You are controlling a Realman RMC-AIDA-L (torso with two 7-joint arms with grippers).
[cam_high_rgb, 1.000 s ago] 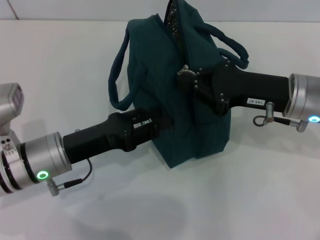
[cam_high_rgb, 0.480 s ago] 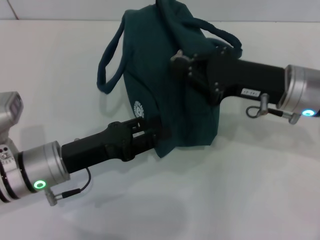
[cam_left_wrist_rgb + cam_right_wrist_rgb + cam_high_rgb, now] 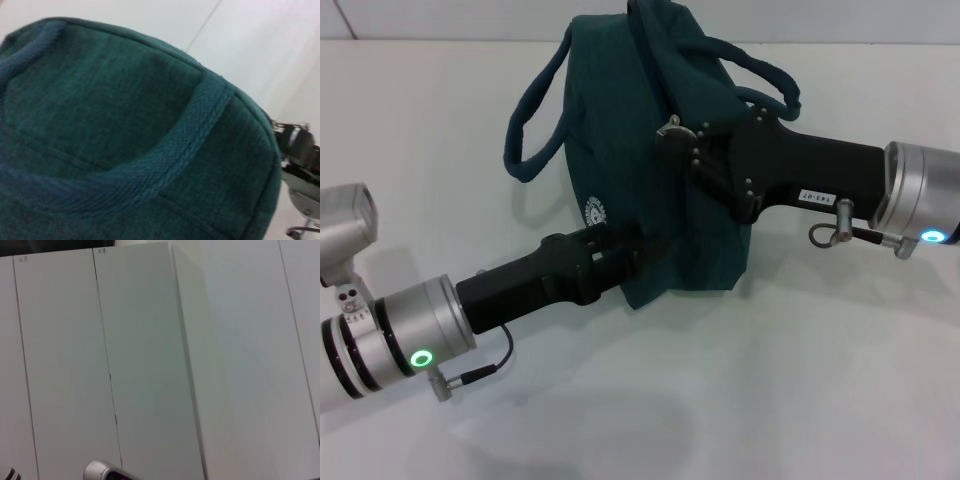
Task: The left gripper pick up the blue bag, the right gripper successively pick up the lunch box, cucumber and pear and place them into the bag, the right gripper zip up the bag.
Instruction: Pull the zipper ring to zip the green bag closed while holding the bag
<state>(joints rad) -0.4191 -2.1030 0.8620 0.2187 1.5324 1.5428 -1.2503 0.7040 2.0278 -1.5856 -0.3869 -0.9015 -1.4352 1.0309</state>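
In front of blue bag [image 3: 650, 150]: both tools' tips

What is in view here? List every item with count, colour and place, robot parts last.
blue bag: one, dark teal-blue, on the white table, leaning between the two grippers.
loop handles: two, teal; one hangs off the bag's left side, the other arcs over the right gripper.
round logo: one, white, low on the bag's front face.
lunch box, cucumber, pear: none visible in any view.
table: one, white.
wall panels: pale grey-white, filling the right wrist view.
left gripper: black, against the bag's lower front corner.
right gripper: black, at the bag's upper right side.
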